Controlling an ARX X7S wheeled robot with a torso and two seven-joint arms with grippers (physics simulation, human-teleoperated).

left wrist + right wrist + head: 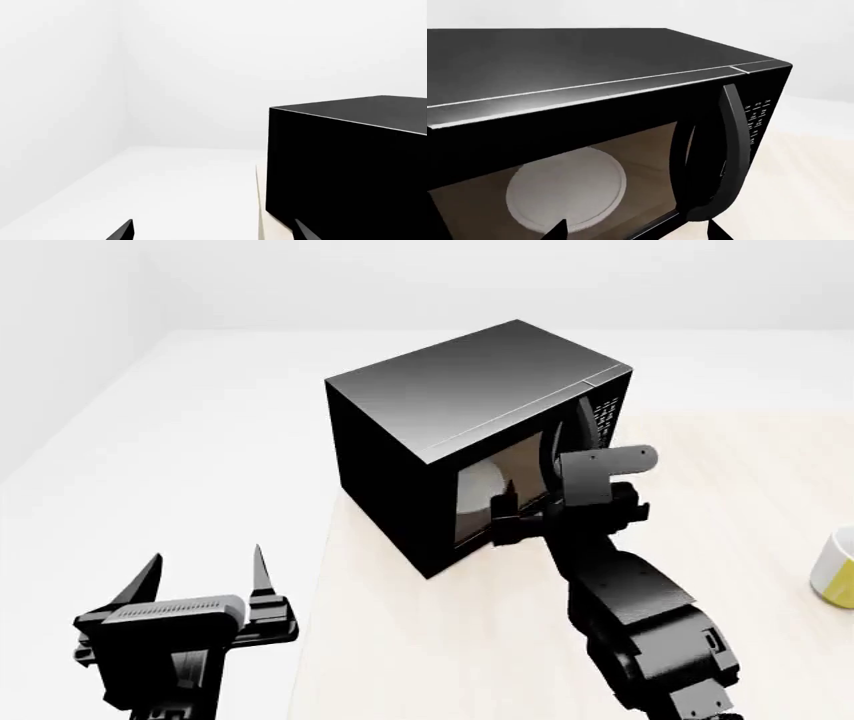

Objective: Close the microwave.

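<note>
Two pincers matter here: the left pincer (207,575), lower left of the head view, hangs spread wide and empty, off the counter (441,640). Mid-frame, the right pincer (514,525) sits against the door (594,165) of the microwave (441,400); its spread I cannot tell. A glancing push could slide the box rather than latch it. The curved handle (727,150) lies just beside that pincer, upper centre.
</note>
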